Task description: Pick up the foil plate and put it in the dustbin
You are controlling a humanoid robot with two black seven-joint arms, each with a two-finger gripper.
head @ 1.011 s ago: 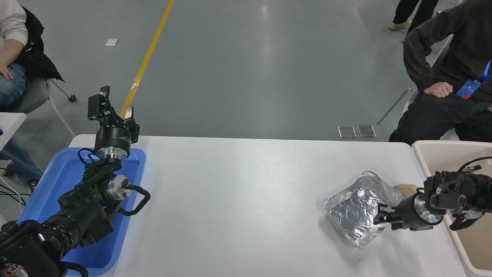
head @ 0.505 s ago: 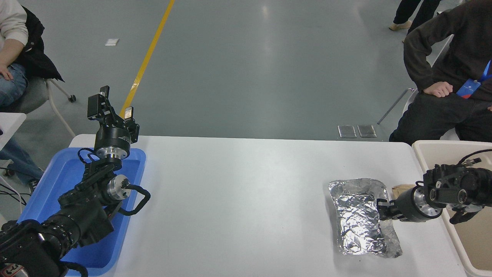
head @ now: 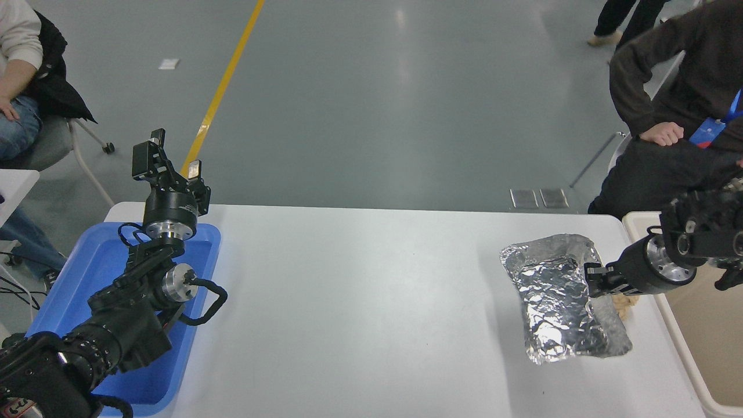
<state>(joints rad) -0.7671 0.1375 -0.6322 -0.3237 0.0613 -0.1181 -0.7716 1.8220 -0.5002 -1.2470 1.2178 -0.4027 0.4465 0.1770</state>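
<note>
A white table [head: 360, 302] stands on a grey floor with a yellow line [head: 223, 87] running across it. People sit past the far side of the table, one at the far left [head: 20, 87] and one at the far right [head: 679, 116].

The foil plate [head: 560, 296] is at the right side of the table. The right gripper [head: 595, 280] pinches its right edge, and the plate looks lifted and tipped, with its near end hanging low over the table. A soft shadow lies under it.

The plate looks very light. It is thin and crinkly, so it bends and crushes easily. A hard squeeze would dent it, but that does not matter for rubbish. The foil is smooth and shiny, so it could slip out if the hold is only on the thin edge. The rim is the best place to hold, because it is folded and a bit stiffer than the middle. Held by one side, the plate droops and may swing.

The dustbin [head: 641, 223] stands just to the right of the table, close to the plate. Its thick rim is the thing in the way, so I think the drooping end must go up over it. A small tan wad [head: 626, 303] lies on the table just under the gripper, near the bin. It should be left alone.

The left gripper [head: 168, 165] is parked far off at the left, over a blue tray [head: 64, 290], with its fingers spread apart and holding nothing.
</note>
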